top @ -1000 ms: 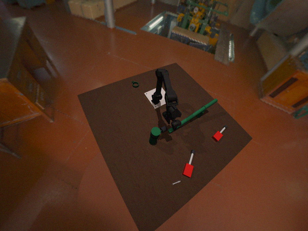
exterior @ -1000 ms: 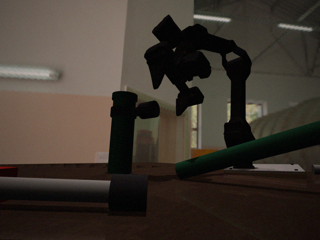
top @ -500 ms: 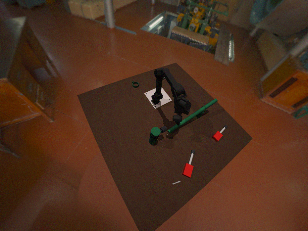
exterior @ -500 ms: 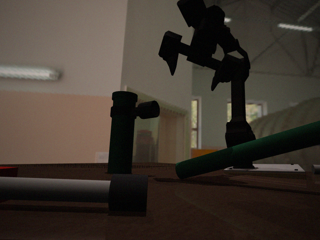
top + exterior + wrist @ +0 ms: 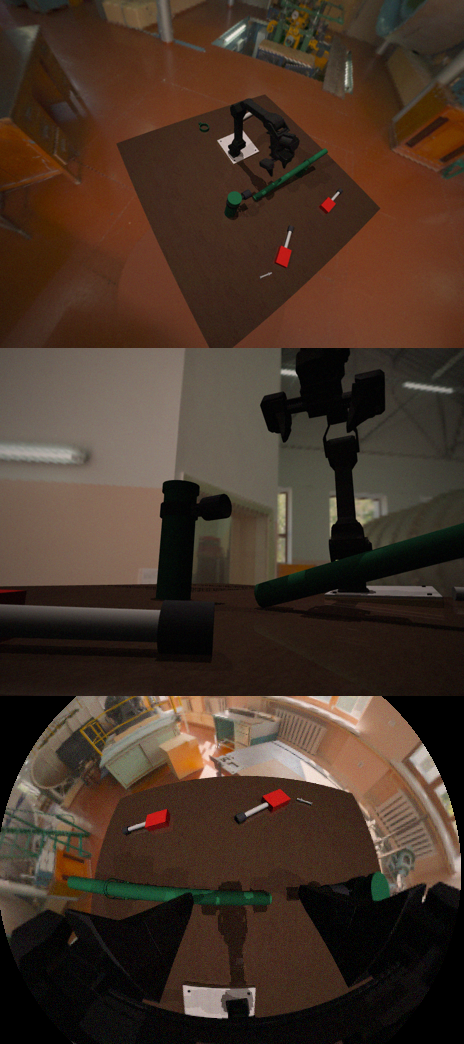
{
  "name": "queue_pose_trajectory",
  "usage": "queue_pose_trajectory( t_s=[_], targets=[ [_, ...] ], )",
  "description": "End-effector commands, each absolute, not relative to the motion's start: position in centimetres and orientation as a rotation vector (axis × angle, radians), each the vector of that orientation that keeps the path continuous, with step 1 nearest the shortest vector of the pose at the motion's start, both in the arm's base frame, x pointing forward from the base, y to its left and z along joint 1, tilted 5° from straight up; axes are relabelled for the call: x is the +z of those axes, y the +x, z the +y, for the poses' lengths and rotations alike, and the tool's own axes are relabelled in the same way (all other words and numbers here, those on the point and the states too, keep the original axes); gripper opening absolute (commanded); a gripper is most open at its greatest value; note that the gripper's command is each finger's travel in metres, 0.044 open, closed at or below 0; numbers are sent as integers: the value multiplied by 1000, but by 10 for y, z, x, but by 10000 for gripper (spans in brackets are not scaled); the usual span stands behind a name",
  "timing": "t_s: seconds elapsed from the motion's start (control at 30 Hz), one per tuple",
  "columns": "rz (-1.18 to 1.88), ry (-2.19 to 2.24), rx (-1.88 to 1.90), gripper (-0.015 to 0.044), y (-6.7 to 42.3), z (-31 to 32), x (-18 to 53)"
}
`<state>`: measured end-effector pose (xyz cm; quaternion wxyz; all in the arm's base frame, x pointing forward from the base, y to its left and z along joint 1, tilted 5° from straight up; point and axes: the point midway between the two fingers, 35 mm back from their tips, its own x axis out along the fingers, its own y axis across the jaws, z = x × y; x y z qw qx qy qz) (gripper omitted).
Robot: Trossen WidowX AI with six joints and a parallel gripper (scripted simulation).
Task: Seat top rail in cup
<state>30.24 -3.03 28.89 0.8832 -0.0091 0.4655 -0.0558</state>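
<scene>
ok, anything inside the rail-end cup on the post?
Apparently not. The rail's cut end rests low on the mat, apart from the rail-end cup. The cup's bore faces away, so its inside is unseen.

Dark brown square mat, laid on a red-brown floor.

White square base plate with small dark corner dots, on the mat's far part.

Small green ring with a side tab, lying flat near the mat's far left edge, well apart from the other items.

Two tools with red block handles, white shafts and dark cylindrical tips: one near the mat's right edge, the other closer to the near edge. Both lie flat, tips pointing away.

Small pale grey screw, just beside the nearer red-handled tool.

Surroundings: orange and wooden cabinets at left, green and yellow machinery beyond the mat.
</scene>
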Motion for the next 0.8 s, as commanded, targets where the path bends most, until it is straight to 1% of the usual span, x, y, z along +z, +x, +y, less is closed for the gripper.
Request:
queue_pose_trajectory(
  t_s=[0.0,0.13,0.23,0.43,0.63,0.77],
  targets=[
    [959,26,-150,440,300,-29,294],
    [980,-18,-122,440,302,-27,290],
    [1055,-188,-9,440,308,-22,276],
    [1217,-682,412,440,320,-5,232],
    [1253,-1118,935,440,324,12,188],
    [1248,-1161,998,440,324,14,184]
  ],
)
